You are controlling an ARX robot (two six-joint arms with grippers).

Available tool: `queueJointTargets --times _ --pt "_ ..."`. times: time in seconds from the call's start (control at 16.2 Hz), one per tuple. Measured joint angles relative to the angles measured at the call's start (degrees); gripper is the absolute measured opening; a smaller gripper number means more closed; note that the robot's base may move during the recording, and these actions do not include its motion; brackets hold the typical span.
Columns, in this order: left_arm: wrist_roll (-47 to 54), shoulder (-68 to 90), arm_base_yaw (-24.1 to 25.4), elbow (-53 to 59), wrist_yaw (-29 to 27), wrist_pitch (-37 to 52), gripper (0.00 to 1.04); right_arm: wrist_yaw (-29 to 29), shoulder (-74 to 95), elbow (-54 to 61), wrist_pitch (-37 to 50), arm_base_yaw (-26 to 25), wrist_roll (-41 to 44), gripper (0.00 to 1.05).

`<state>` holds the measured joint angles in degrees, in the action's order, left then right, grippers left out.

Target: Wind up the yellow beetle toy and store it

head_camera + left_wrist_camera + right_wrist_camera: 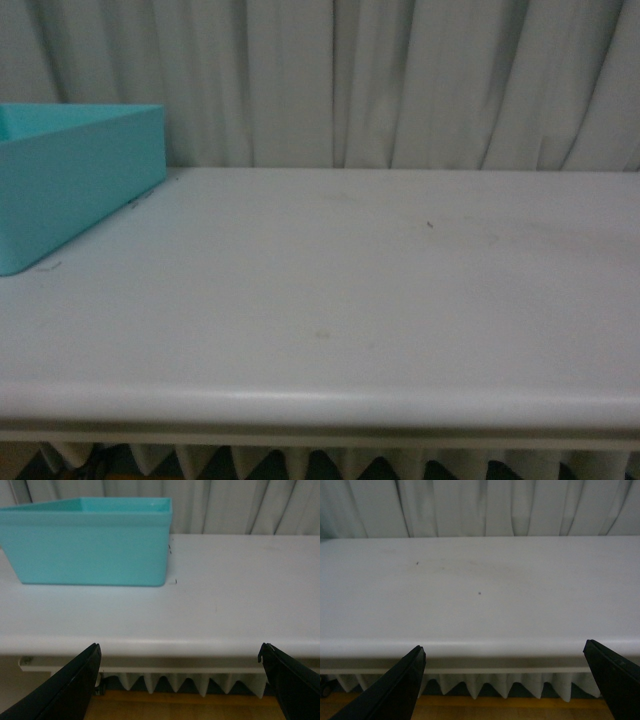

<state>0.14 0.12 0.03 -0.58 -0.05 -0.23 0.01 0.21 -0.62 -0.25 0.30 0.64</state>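
Yellow beetle toy: nowhere to be seen. It is not on the worktop in any of the three views. The inside of the bin is hidden from every camera, so whether it lies in there I cannot tell.

Teal bin (75,175): sits at the far left of the worktop, open at the top, its near wall and one corner facing the robot. The left wrist view (95,542) shows the same bin head-on, resting flat on the surface. This looks like the place meant for storing the toy.

Left gripper (180,652): spread wide and holding nothing, its dark fingers (70,685) showing at both lower corners of its own view. It hangs off the near edge of the worktop, facing the bin, well apart from it.

Worktop (350,290): a pale, smooth slab with a rounded near edge, a few faint scuffs and specks, a white curtain (400,80) hanging behind it. From the bin rightwards nothing stands on it.

Right gripper (505,652): also spread wide with nothing between its fingers (395,687), held off the near edge and looking across the right part of the worktop.

Progress: by my reading, either nothing has begun and the toy has yet to be brought in, or it is already wound and dropped in the bin; the pictures do not settle it. Both arms sit back in what looks like a rest pose, which suits either end of the job.

Left to do: if it is the start, everything remains: picking up, winding, storing.
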Motion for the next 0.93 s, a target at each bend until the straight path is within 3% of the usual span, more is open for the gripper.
queueJointTargets --times 0.93 --pt "0.0 0.0 0.0 0.0 0.0 -0.2 0.98 0.0 0.0 0.0 -0.1 0.0 -0.1 0.98"
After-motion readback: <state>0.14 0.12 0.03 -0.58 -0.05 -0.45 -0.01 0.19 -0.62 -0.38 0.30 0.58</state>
